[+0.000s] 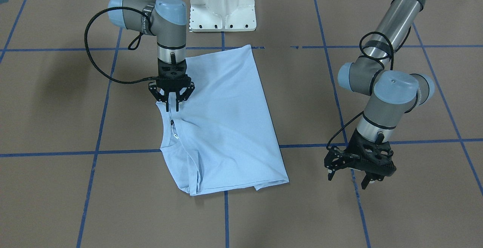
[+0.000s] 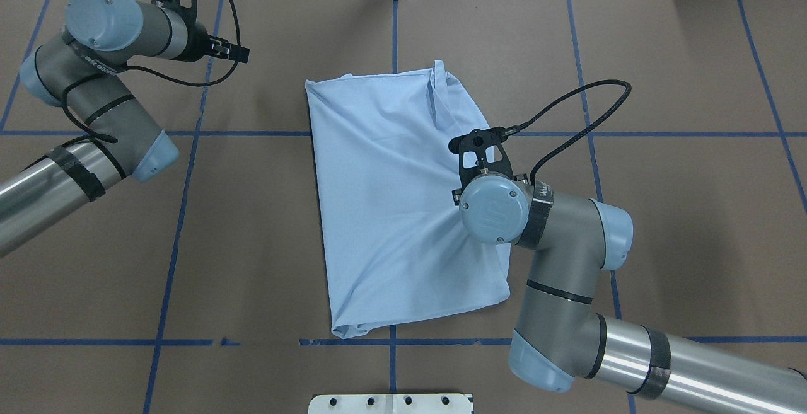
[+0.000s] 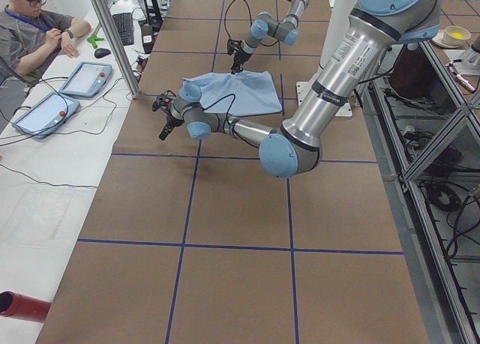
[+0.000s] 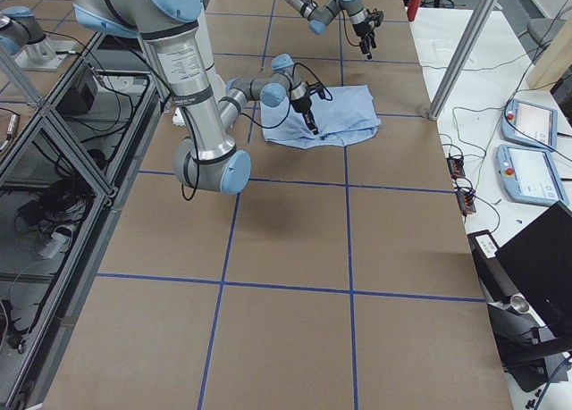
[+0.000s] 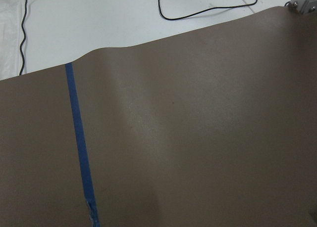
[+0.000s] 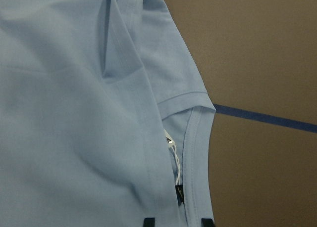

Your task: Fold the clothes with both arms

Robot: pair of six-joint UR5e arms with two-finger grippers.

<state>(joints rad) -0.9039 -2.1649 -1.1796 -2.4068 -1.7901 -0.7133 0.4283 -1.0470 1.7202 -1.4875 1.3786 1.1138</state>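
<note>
The light blue T-shirt (image 1: 226, 119) lies folded lengthwise in the middle of the table, also in the overhead view (image 2: 391, 200). Its collar (image 6: 198, 153) and dark label (image 6: 179, 195) show; the chest print is hidden. My right gripper (image 1: 172, 106) slants down at the shirt's collar edge. Its jaws are narrowly apart, with the fingertips (image 6: 148, 221) on either side of the collar band. Creases in the cloth run toward it. My left gripper (image 1: 347, 178) is open and empty over bare table, well away from the shirt.
The white pedestal base (image 1: 222, 6) stands at the robot's side of the table. Blue tape lines (image 1: 226, 210) grid the brown table top. An operator (image 3: 30, 29) sits beyond the far edge with tablets (image 3: 86, 78).
</note>
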